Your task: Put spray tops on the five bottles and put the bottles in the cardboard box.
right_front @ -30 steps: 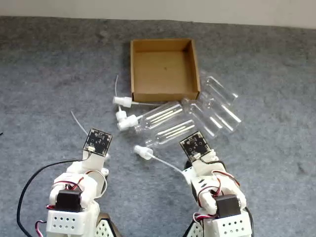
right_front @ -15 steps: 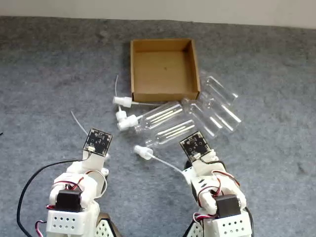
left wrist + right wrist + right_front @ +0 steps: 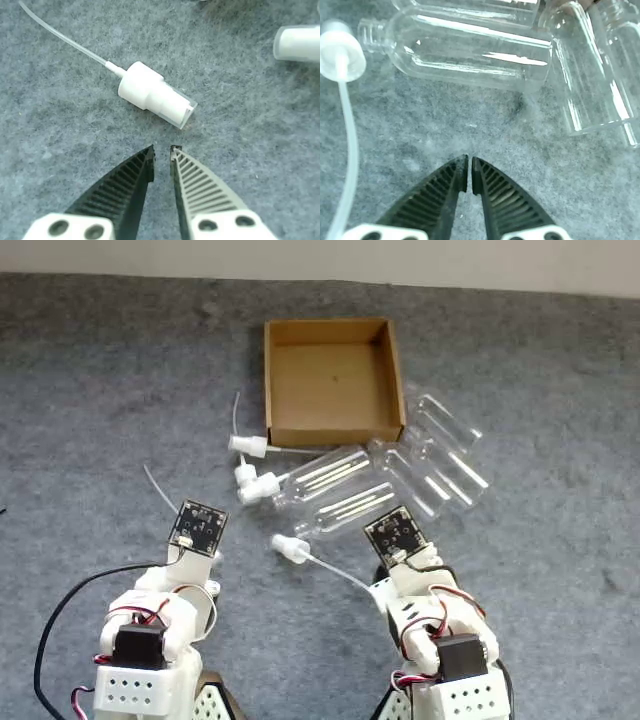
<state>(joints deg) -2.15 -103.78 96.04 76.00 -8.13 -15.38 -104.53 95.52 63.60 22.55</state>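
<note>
Plastic bottle [image 3: 470, 50] likely light, slick: grip mid-body | spray top [image 3: 155, 95]: take collar | left end effector [image 3: 162, 150], right end effector [image 3: 470, 159] pressed together

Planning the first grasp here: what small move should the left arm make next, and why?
Probably open the left gripper and ease it forward over the spray top. Its fingers are nearly shut on nothing, and the top lies loose on the carpet just ahead of them.
</note>
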